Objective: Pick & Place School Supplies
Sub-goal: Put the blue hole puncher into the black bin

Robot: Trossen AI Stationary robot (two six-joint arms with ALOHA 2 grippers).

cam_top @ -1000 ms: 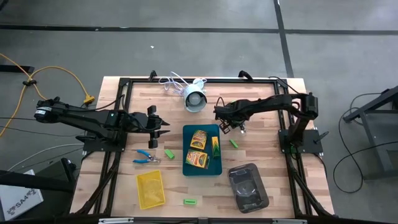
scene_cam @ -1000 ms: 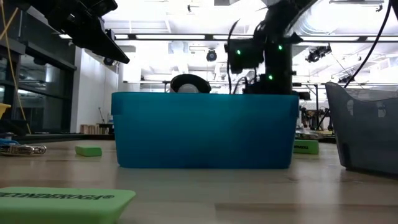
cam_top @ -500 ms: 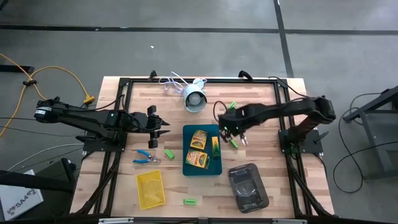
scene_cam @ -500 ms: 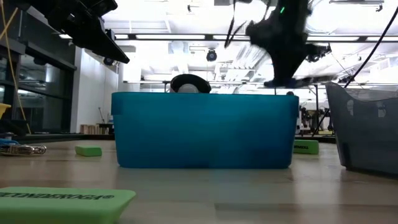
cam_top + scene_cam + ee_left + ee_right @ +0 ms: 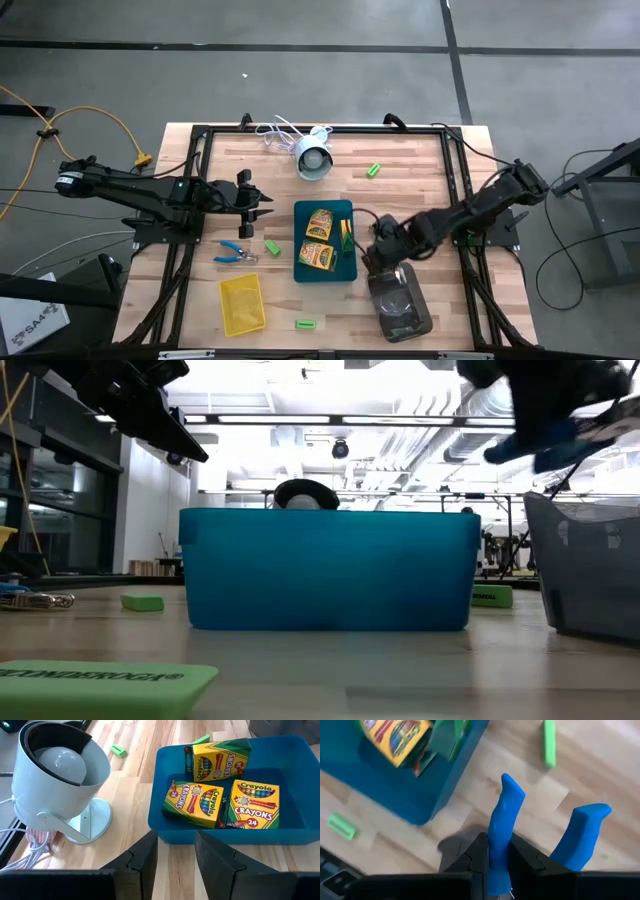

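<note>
Right pincer (image 5: 496,865) nearly closed, seemingly above grey tray (image 5: 400,300)

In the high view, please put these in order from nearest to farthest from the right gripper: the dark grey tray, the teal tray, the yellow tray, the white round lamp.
From the right gripper:
1. Dark grey tray, just below it in the picture.
2. Teal tray, close on the left arm's side.
3. White round lamp, at the table's far edge.
4. Yellow tray, beyond the teal tray.
</note>
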